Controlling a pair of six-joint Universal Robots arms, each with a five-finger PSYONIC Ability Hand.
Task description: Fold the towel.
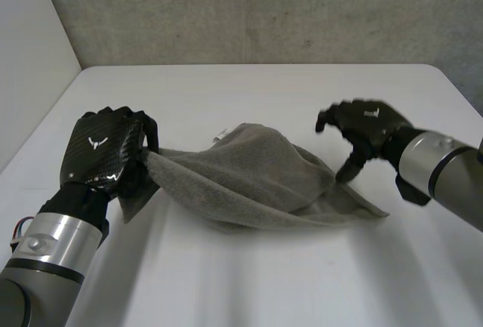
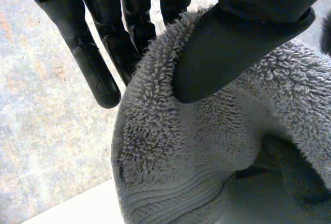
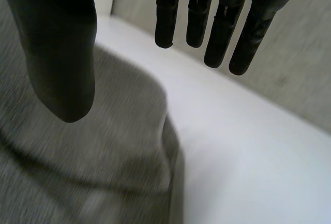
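Pinching a corner of the towel (image 1: 249, 180), bunched on the table (image 1: 264, 93), between thumb and fingers of the left hand (image 1: 102, 149). Hovering the right hand (image 1: 366, 123), fingers spread, over the towel's opposite end.

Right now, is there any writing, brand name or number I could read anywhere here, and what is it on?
No words or numbers can be read.
On the left hand: a small white emblem on its back, a symbol without letters.
On the right hand: a similar white mark, too small to make out.
On the towel: a pale tag at its far edge, too small to read.
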